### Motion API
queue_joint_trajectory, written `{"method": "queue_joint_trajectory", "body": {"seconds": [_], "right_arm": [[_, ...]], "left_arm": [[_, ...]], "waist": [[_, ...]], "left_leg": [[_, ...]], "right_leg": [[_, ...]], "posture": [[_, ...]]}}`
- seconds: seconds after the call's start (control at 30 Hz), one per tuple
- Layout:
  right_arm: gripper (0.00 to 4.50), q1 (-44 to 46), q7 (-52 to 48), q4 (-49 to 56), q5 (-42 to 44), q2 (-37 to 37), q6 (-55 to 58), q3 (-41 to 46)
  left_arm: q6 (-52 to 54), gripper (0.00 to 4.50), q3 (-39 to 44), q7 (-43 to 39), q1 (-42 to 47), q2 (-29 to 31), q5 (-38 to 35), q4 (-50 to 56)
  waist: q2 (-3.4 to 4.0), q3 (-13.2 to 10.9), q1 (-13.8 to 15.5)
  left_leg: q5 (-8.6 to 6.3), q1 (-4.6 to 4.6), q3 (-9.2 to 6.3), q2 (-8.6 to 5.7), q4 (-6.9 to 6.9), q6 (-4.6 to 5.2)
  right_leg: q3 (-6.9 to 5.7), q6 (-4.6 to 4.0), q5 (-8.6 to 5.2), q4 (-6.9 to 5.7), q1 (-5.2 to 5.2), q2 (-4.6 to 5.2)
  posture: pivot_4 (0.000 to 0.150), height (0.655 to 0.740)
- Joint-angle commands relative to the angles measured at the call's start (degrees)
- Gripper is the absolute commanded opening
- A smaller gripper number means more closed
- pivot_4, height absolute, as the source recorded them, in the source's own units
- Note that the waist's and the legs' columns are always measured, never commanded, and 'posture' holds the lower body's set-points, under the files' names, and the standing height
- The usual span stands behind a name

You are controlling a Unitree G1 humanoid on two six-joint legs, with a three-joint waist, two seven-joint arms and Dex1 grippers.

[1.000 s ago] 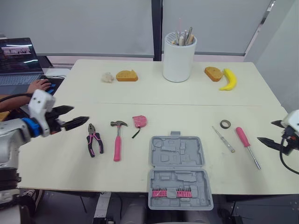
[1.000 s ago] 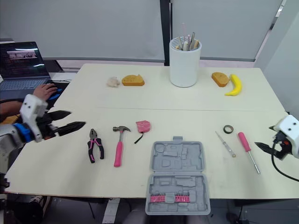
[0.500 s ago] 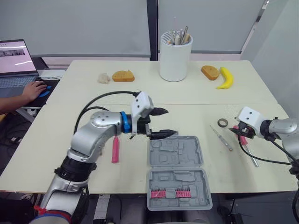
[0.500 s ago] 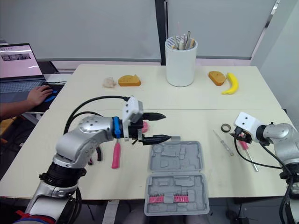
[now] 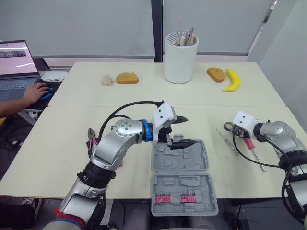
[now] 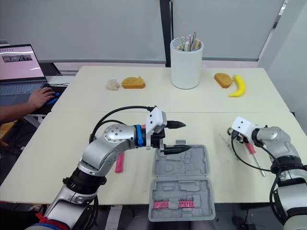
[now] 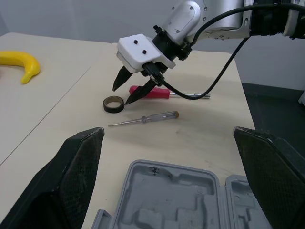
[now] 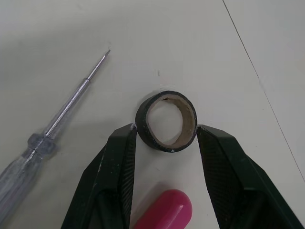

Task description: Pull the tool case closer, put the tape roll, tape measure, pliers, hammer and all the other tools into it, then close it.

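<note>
The grey tool case (image 5: 182,175) lies open near the table's front edge, with pink bits in its front half. My left gripper (image 5: 189,130) hovers open and empty over the case's far edge (image 7: 171,171). The black tape roll (image 8: 166,120) lies flat on the table between the open fingers (image 8: 116,162) of my right gripper (image 8: 167,129). A pink-handled screwdriver (image 7: 152,91) and a clear-handled screwdriver (image 7: 143,119) lie beside the roll. The pliers (image 5: 91,140) and the hammer's pink handle (image 6: 119,163) lie left of the case, partly hidden by my left arm.
At the back stand a white cup of utensils (image 5: 181,57), a banana (image 5: 231,80), two bread pieces (image 5: 216,74) (image 5: 126,77) and a pale lump (image 5: 106,79). A laptop (image 5: 14,62) and a person's hand (image 5: 36,91) are at the far left.
My left gripper has swung from the left table edge rightward, over the tools, to the case's far edge. My right gripper has moved in from the right edge and now straddles the tape roll.
</note>
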State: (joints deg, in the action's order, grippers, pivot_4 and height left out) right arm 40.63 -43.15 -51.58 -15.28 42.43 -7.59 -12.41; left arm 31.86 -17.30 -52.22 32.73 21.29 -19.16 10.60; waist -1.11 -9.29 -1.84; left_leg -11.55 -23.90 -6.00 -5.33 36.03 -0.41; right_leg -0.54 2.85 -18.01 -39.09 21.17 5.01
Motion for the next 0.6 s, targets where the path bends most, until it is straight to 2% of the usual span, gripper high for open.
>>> {"method": "queue_joint_trajectory", "body": {"seconds": [0.03,0.2,0.3,0.57,0.6], "right_arm": [[2.13,2.71,2.4,-3.96,-1.21,-1.08,-2.57,-0.19],[2.13,4.11,2.85,-8.3,-1.73,-2.87,-4.0,-0.35],[1.71,4.68,3.16,-10.14,-1.69,-3.38,-4.26,-0.24],[0.08,4.87,3.38,-11.72,-1.22,-3.67,-4.82,0.15],[0.02,4.73,3.22,-11.55,-1.05,-3.64,-4.82,0.26]], "left_arm": [[-1.17,4.5,-0.47,1.03,0.7,-0.89,0.94,0.46],[-0.64,4.5,-0.61,1.71,0.98,-1.86,1.47,0.48],[-0.38,4.5,-0.73,1.78,1.23,-2.28,1.5,0.46],[0.01,4.5,-0.61,1.71,1.53,-2.87,1.46,0.66],[-0.04,4.5,-0.55,1.63,1.57,-2.81,1.45,0.58]], "waist": [[0.0,0.0,-0.02],[0.0,0.0,0.01],[0.0,0.0,0.01],[0.01,0.0,0.0],[0.01,0.0,0.0]], "left_leg": [[0.0,0.0,0.0,0.0,0.0,0.0],[0.01,0.0,0.0,-0.01,0.0,-0.01],[0.01,0.0,-0.02,-0.01,0.01,-0.02],[0.01,0.01,-0.03,0.0,0.01,-0.02],[0.01,0.01,-0.03,0.0,0.01,-0.02]], "right_leg": [[0.0,0.0,0.0,0.0,0.0,0.0],[0.0,0.0,0.0,0.0,0.0,-0.02],[0.0,0.0,0.0,-0.01,-0.01,-0.02],[0.0,0.0,0.0,-0.01,-0.02,-0.03],[0.0,0.0,0.0,-0.01,-0.03,-0.03]], "posture": [[0.15,0.74],[0.15,0.74],[0.15,0.74],[0.15,0.74],[0.15,0.74]]}}
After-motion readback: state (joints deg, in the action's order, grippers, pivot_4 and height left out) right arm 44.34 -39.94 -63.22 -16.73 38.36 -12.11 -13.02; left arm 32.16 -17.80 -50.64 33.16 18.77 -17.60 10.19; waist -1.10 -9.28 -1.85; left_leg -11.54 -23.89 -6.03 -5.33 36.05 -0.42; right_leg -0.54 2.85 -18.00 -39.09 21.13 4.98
